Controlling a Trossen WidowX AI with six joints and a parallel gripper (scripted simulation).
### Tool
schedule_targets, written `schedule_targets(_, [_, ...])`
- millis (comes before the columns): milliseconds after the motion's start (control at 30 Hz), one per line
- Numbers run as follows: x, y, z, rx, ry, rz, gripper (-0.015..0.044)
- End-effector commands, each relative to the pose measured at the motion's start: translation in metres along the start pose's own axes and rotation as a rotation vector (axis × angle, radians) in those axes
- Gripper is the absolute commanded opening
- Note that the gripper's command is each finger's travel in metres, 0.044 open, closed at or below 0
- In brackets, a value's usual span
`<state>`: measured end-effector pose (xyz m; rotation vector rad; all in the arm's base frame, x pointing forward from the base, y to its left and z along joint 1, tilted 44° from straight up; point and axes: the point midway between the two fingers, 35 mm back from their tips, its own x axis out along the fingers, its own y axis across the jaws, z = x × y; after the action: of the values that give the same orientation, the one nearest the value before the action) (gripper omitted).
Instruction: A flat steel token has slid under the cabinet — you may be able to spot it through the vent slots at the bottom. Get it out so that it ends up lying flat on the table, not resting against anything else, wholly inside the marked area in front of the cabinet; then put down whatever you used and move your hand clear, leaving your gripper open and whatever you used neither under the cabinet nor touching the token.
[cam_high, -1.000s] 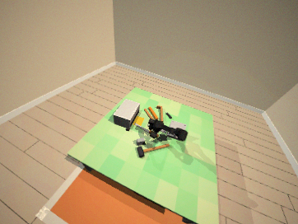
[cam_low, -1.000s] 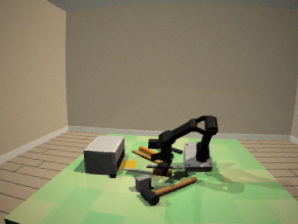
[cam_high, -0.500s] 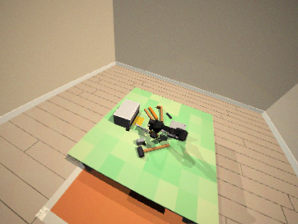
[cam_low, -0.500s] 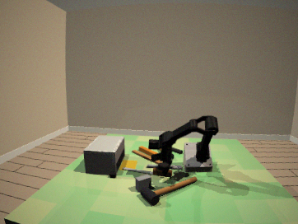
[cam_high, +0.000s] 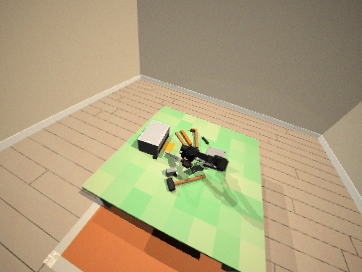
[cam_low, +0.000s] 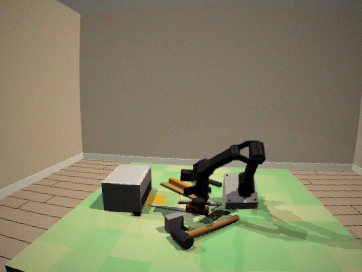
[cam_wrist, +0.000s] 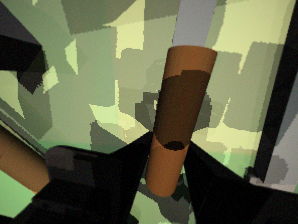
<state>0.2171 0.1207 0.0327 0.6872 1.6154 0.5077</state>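
The grey cabinet (cam_high: 154, 136) (cam_low: 126, 188) stands on the green table, with the yellow marked area (cam_high: 170, 147) (cam_low: 152, 199) in front of it. I see no steel token in any view. My gripper (cam_high: 186, 161) (cam_low: 198, 204) (cam_wrist: 167, 138) is low over the table to the right of the marked area. It is shut on the brown handle (cam_wrist: 177, 115) of a long tool. The tool's grey shaft (cam_wrist: 196, 22) (cam_low: 165, 206) points toward the cabinet and lies close to the table.
A hammer with a wooden handle (cam_high: 186, 181) (cam_low: 202, 231) lies near the front. A small grey block (cam_low: 174, 219) sits beside it. Orange-handled tools (cam_high: 185, 136) (cam_low: 176, 184) lie behind the gripper. The arm's base (cam_low: 240, 192) stands at the right.
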Motion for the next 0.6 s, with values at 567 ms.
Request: schedule_targets(567, [0.0, 0.0, 0.017, -0.007, 0.002, 0.002, 0.0])
